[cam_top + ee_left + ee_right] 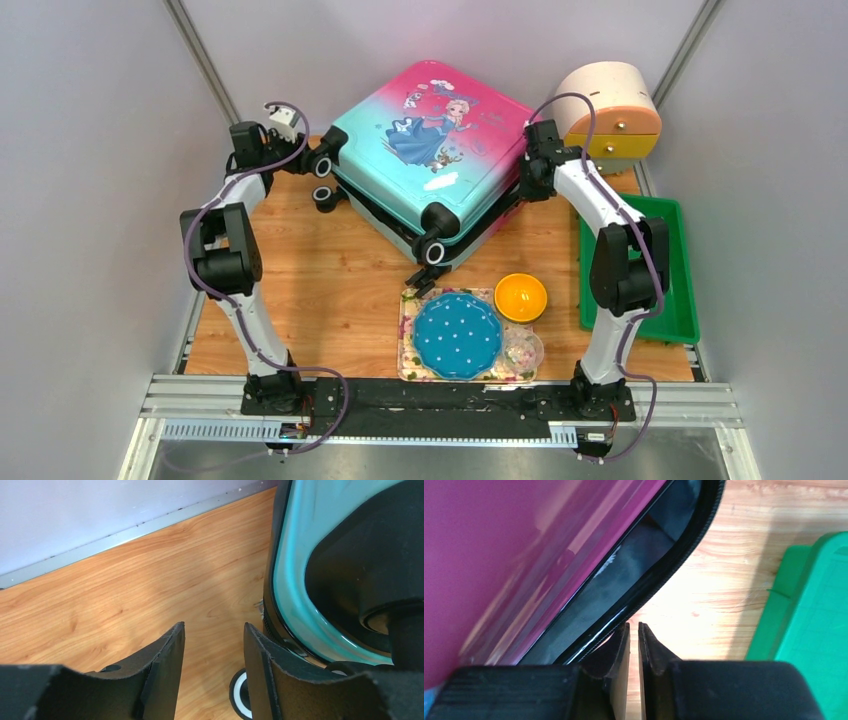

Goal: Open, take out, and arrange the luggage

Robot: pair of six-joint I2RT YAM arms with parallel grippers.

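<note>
Top external view puts the small hard-shell suitcase, pink fading to turquoise with a cartoon girl printed on the lid [430, 140], lying flat at the upper middle of the wooden counter [330, 290]. Its lid is lifted only a crack, so a dark seam shows along the lower right edge. The left gripper [214, 647] sits at the case's left side just beside a black wheel [240, 695]; its fingers stand moderately apart with only bare wood between them, holding nothing. The right gripper [634, 630] is at the case's right edge, pinched almost together with a mere sliver of a gap. I see nothing caught in it, though its tip lies right against the black zipper trim [664, 575], with the dark grey lining [624, 575] showing above. To my eye the opening is barely begun. With so little purchase on that trim the right gripper could slip off, and the lid would drop shut. With the left gripper not bracing anything, a push could also shove the case toward the round cream drawer cabinet [605, 95] at the upper right. Its near wheeled corner could equally swing into the blue dotted plate [457, 335] and orange bowl [521, 297] at lower centre.
</note>
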